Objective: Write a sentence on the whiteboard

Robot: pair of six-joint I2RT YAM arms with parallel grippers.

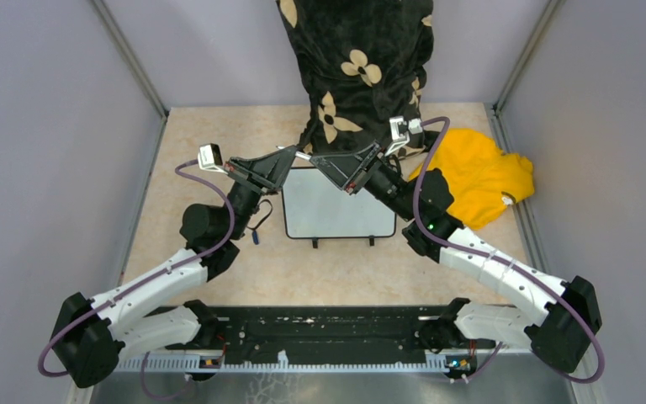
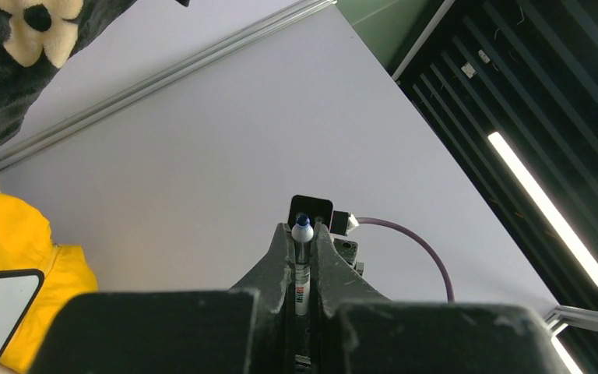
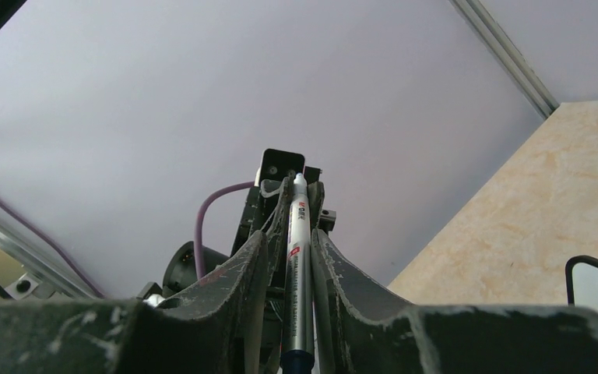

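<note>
Jaws: left gripper [image 2: 304,234] clamps marker [image 2: 302,274], right gripper [image 3: 290,234] narrow around it, contact unclear | over whiteboard [image 1: 339,202] far edge | marker likely light, stiff, slick; grip mid-barrel

The air over the far edge of the whiteboard [image 1: 339,210] is taken up by the left gripper [image 1: 293,153] and the right gripper [image 1: 318,160], which stand tip to tip about a marker [image 2: 302,265]. Passage behind them is blocked by a black flowered cloth [image 1: 357,67] hanging at the back wall. The right side is crowded by a heaped yellow cloth [image 1: 479,172] lying between the board and the right wall [image 1: 606,126]. Bare tabletop [image 1: 193,130] is noted at the far left corner and in the strip between the board's feet and the arm bases, where a gripper could be passed.
</note>
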